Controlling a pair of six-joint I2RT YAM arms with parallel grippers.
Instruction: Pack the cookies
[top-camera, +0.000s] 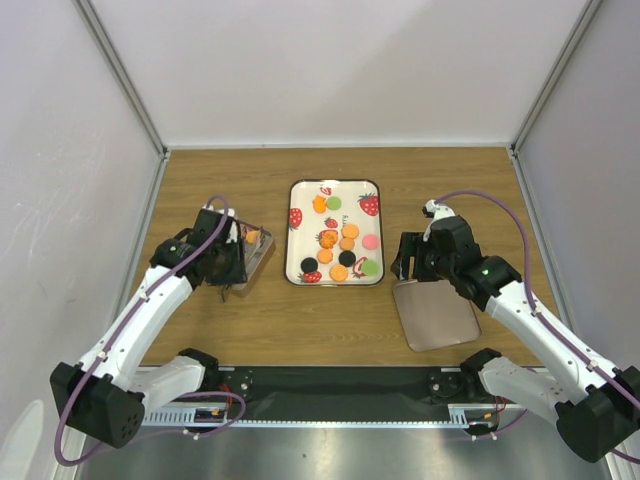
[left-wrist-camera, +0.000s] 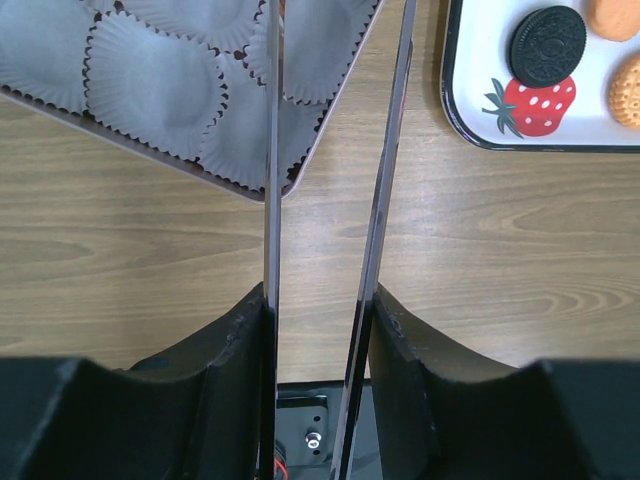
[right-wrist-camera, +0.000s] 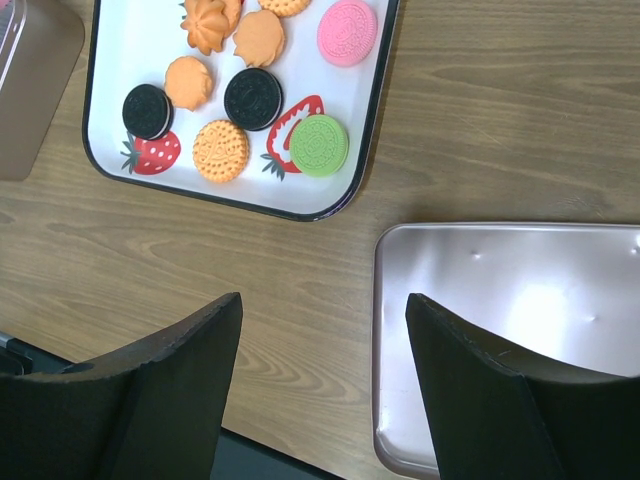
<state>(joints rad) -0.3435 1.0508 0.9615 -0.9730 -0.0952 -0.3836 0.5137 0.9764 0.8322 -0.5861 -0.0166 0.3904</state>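
- While hovering by the box (left-wrist-camera: 150, 148), treat the step in hand as a delivery. From above, one orange cookie (top-camera: 250, 238) sits right at the far end of the tongs (left-wrist-camera: 385, 170), over the box's far corner. Cannot tell whether pinched there or lying inside, with the blade tips cut off in the left wrist view.
- If pinched, centre it over one empty paper cup (left-wrist-camera: 150, 80), sink low and keep it flat. Then ease the squeeze slowly to avoid a drop onto a pleated rim or the table (left-wrist-camera: 500, 260).
- If down, draw the blades straight up and clear of the cups before swinging away; likely to drag the light paper otherwise.
- For the next piece, head to the tray (right-wrist-camera: 110, 60) near the box on its right, home to the rest of the cookies (right-wrist-camera: 252, 98): orange, black, pink, green, lying flat, some touching. Choose one with room on both sides, such as the green cookie (right-wrist-camera: 319, 145) near the tray's corner.
- Left gripper (left-wrist-camera: 318, 300): clenched on the tongs, fingers pressing both arms partway together, blades parted with wood showing between.
- Right gripper (right-wrist-camera: 322, 305): spread wide, grasping nothing, poised above the table between tray and lid (right-wrist-camera: 520, 320), touching neither.
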